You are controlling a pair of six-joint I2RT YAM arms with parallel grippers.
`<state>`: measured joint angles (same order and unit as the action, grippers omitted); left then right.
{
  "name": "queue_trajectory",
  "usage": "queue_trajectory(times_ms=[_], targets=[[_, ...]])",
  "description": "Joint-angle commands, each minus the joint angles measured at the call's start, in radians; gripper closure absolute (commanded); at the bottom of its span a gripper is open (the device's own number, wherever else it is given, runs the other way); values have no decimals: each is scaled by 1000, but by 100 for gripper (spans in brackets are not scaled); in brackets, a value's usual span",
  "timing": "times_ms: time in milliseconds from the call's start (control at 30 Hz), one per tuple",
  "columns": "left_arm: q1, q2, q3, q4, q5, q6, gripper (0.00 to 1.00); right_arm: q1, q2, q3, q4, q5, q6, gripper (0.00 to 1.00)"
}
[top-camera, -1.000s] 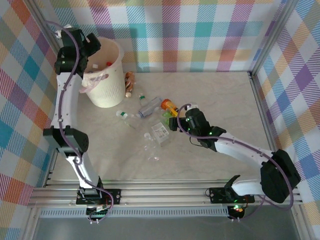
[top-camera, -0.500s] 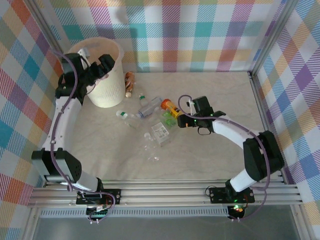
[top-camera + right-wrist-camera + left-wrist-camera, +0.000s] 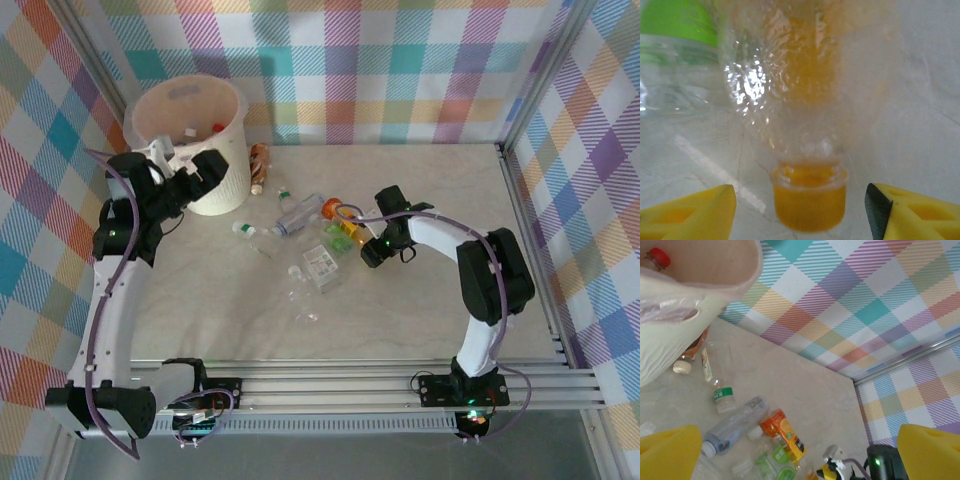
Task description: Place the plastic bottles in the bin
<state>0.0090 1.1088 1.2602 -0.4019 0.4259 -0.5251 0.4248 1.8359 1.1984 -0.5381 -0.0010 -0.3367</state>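
The cream-white bin (image 3: 222, 190) stands at the back left, with a red-capped bottle (image 3: 659, 256) lying inside it. My left gripper (image 3: 190, 172) hovers open and empty against the bin's near side; its yellow fingertips (image 3: 670, 452) frame the scattered bottles. An orange-labelled bottle (image 3: 337, 213) lies mid-table with its orange cap (image 3: 809, 200) pointing at my right gripper (image 3: 358, 238). That gripper is open, its fingers (image 3: 695, 210) on either side of the cap and not touching it. A green-labelled bottle (image 3: 675, 30) lies beside it.
More crushed bottles are strewn right of the bin: a brown one (image 3: 259, 165), a green-labelled one (image 3: 284, 195), a bluish one (image 3: 298, 213), a flattened one (image 3: 320, 265) and clear ones (image 3: 300, 290). Plaid walls enclose the table (image 3: 440, 260), and a metal rail (image 3: 525, 230) lines its right edge.
My left gripper has come down from over the bin to its near side. The right arm has folded inward, its gripper coming down to the orange bottle's cap.
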Motion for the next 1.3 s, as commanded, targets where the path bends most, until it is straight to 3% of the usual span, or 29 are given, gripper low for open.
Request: queue_trajectory(times_ms=[0,300,567,733,867,967,1267], targets=[[-8,-12,-42,-51,-16,30,0,-1,42,51,-32,7,-101,32],[-15,7,-82,-28,25,10,0,0,35,26,43,-40,-62,49],[-46,23,-96,7,29,-8,0,8,-56,-35,92,-22,2,74],[-84,39,-109,52,32,-34,0,17,-152,-103,146,13,73,82],[-112,60,-171,225,105,-157,0,60,-234,-144,180,47,118,85],[-159,77,-177,244,80,-169,0,92,-282,-162,216,42,180,88],[-284,162,-179,302,40,-189,0,139,-311,-135,371,-247,435,89]])
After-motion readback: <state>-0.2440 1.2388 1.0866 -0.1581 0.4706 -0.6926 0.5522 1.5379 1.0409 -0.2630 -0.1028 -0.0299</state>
